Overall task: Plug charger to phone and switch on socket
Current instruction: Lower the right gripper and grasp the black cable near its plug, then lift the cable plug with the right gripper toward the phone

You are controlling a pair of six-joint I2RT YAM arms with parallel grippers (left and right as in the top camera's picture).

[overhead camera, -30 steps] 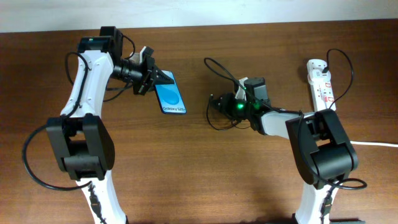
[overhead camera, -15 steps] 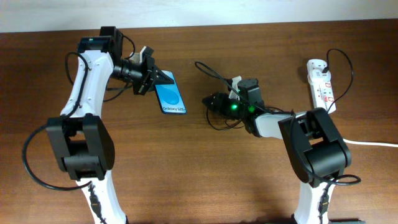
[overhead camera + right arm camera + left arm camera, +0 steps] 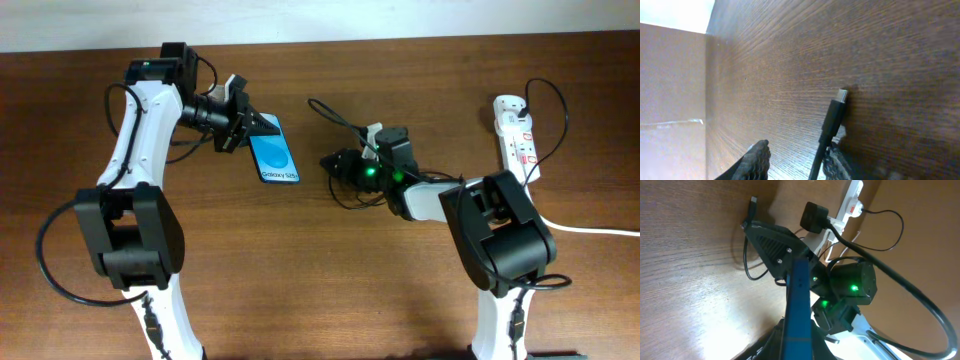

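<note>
Black charger (image 3: 832,117) sits unplugged between my right gripper (image 3: 797,156) fingers, grip unclear; left gripper (image 3: 247,128) pinches the phone (image 3: 273,155); socket (image 3: 517,135) untouched

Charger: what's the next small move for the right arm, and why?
Probably close the right fingers on the charger just behind its tip. They stand wider apart than the cable, which lies against one of them, so it looks unclamped. The phone sits ready in the left fingers.

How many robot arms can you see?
2. The left arm holds the phone; the right arm stretches toward the black cable in the middle. None looks hidden.
</note>
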